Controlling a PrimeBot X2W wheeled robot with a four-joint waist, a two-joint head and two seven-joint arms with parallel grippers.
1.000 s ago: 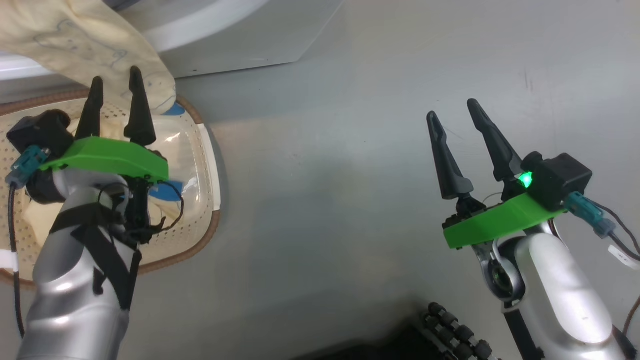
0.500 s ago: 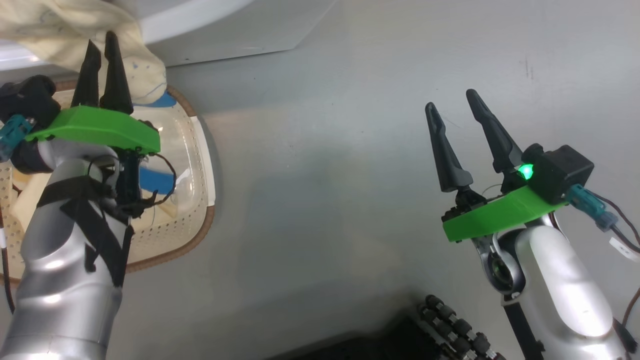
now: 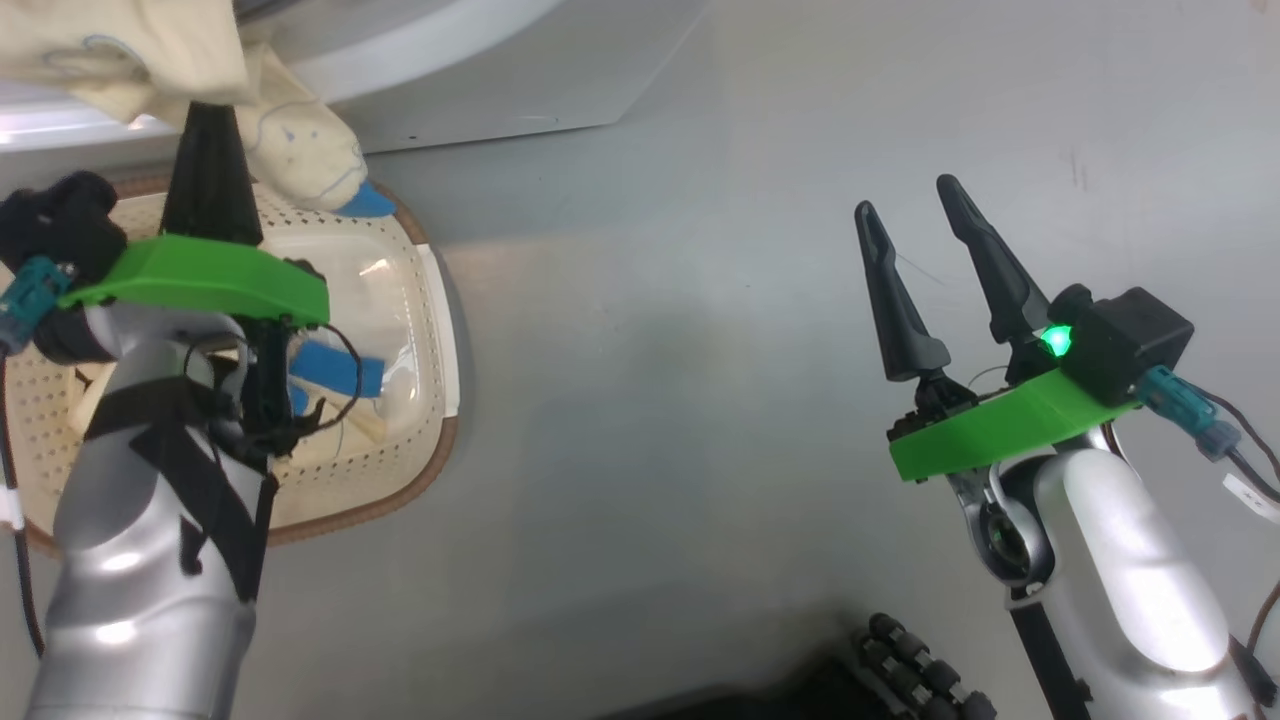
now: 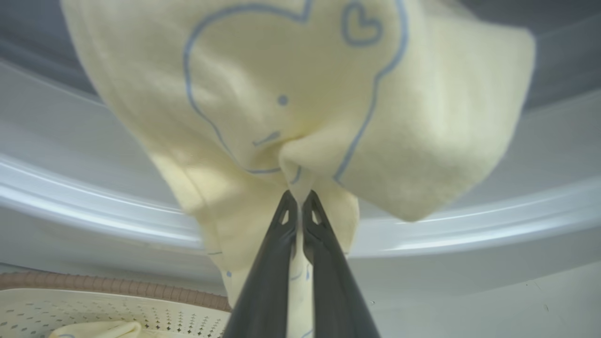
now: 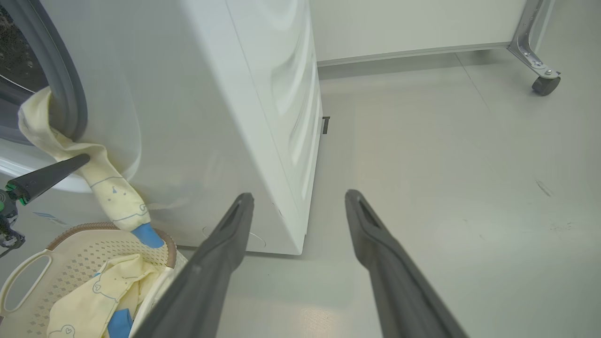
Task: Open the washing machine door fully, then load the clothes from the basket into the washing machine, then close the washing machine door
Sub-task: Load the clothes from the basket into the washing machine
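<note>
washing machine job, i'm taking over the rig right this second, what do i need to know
The left gripper is shut on a cream garment that hangs out of the washing machine over its mouth, lower end down at the basket rim.
The right gripper is open and empty, over bare floor beside the machine.
Done: the mouth stands open and one garment is partly in.
Left: push that garment all the way in, load the other clothes lying in the basket, then close the door.
</note>
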